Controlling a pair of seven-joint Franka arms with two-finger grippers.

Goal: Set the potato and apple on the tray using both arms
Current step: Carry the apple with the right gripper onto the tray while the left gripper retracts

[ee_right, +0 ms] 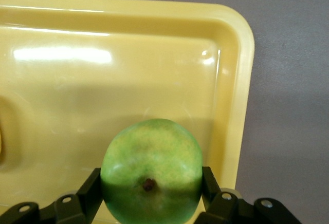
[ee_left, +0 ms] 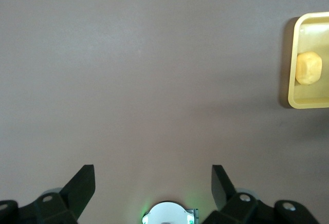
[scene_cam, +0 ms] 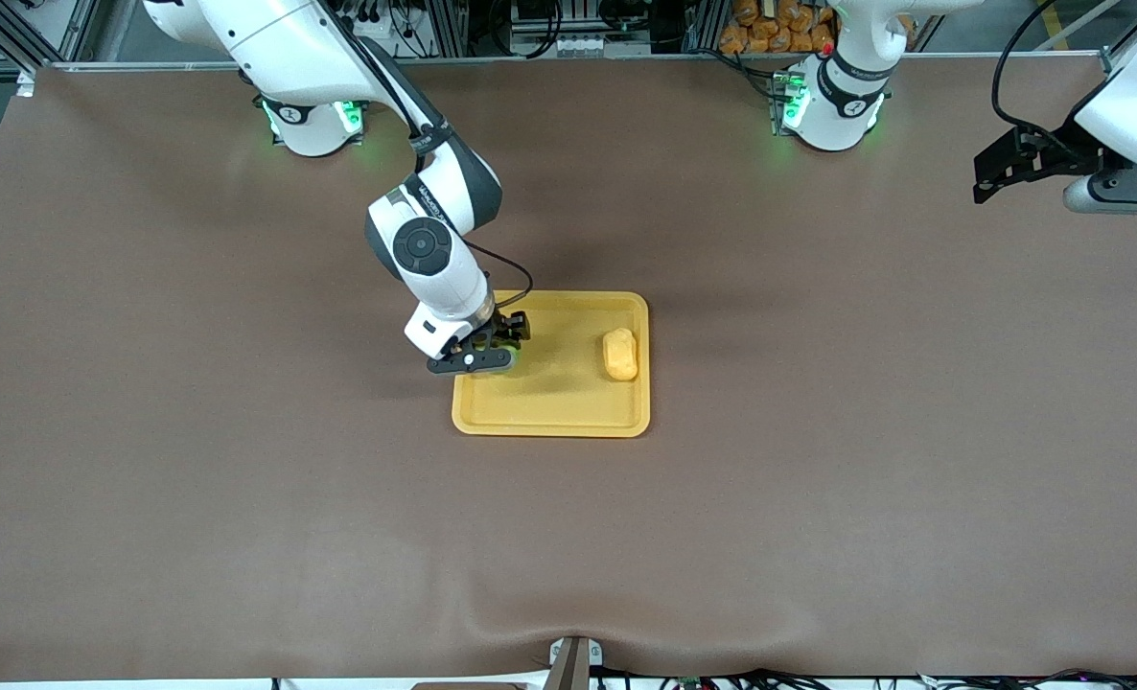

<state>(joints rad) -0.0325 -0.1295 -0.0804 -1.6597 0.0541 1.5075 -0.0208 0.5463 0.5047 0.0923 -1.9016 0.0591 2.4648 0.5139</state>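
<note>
Tray (scene_cam: 550, 402) lies lowest in the front view, at the middle of the brown worktop (scene_cam: 243, 479). Right gripper (scene_cam: 494, 353) is over the tray's end toward the right arm, clenched on the apple (ee_right: 151, 170); right wrist view shows both fingers (ee_right: 211, 185) pressed against the apple's sides, stem dimple facing the camera. In the front view the apple is nearly hidden under the gripper. Directly below the gripper is tray floor, with the rim corner just beside it, so the held apple looks inside the rim, not over the worktop. I can't tell if the apple touches the tray floor.

Key relation: the drop spot is straight under the right gripper, so the next move is likely a small descent and release, no sideways travel needed.

Outward from the gripper: potato (scene_cam: 620, 355) already rests on the tray at the end toward the left arm, well apart from the apple, long axis running nearer-to-farther from the front camera.

Left gripper (ee_left: 153, 189) waits high over bare worktop at the left arm's end, fingers spread, nothing between them, tray far from it.
</note>
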